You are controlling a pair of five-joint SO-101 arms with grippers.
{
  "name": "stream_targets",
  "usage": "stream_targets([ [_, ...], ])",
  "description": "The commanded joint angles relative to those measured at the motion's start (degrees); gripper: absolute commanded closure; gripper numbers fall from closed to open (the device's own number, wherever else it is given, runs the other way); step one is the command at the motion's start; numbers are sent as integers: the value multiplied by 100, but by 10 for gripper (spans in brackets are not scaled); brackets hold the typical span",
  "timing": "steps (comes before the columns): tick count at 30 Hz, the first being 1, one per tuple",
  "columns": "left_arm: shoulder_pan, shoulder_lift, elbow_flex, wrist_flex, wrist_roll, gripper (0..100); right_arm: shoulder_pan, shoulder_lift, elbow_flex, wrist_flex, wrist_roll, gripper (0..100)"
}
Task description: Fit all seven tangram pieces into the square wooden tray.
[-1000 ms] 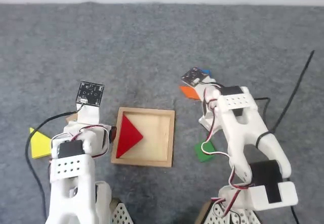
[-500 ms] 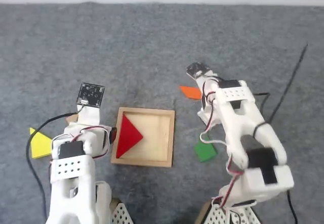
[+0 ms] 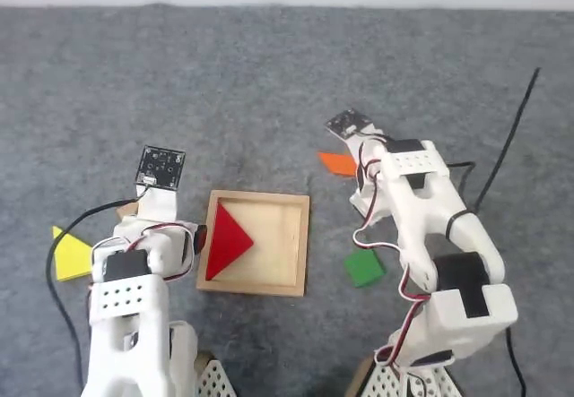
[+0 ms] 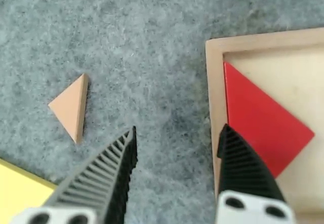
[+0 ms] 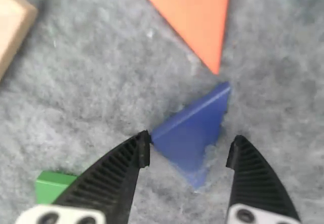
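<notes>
The square wooden tray (image 3: pixel 301 245) holds a red triangle (image 3: pixel 227 238) along its left side. My left gripper (image 4: pixel 177 143) is open over the mat just outside the tray's left rim (image 4: pixel 212 107), with a small tan triangle (image 4: pixel 71 106) and a yellow piece (image 4: pixel 17 193) nearby. My right gripper (image 5: pixel 190 148) is open, its fingers straddling a blue triangle (image 5: pixel 195 130) that lies on the mat. An orange parallelogram (image 5: pixel 192 14) lies just beyond it, and a green piece (image 5: pixel 50 186) sits by one finger.
In the high view, the orange parallelogram (image 3: pixel 338 163) lies right of the tray, the green piece (image 3: pixel 363 267) sits lower, and the yellow piece (image 3: pixel 70 254) is at the far left. A black cable (image 3: pixel 507 146) trails on the right. Grey mat stretches toward the back.
The right arm moved slightly farther back. The left arm and tray stayed still.
</notes>
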Motion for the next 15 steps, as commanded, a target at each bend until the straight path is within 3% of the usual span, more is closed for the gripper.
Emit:
stream_targets([
  [1,-26,-132,-57,-105,-79,746,-189,-40,-299,-40,26,742],
  [9,-26,-132,-57,-105,-79,746,-171,-13,-264,-207,-624,747],
  [15,-26,-132,-57,-105,-79,746,-75,303,-281,-198,-615,865],
])
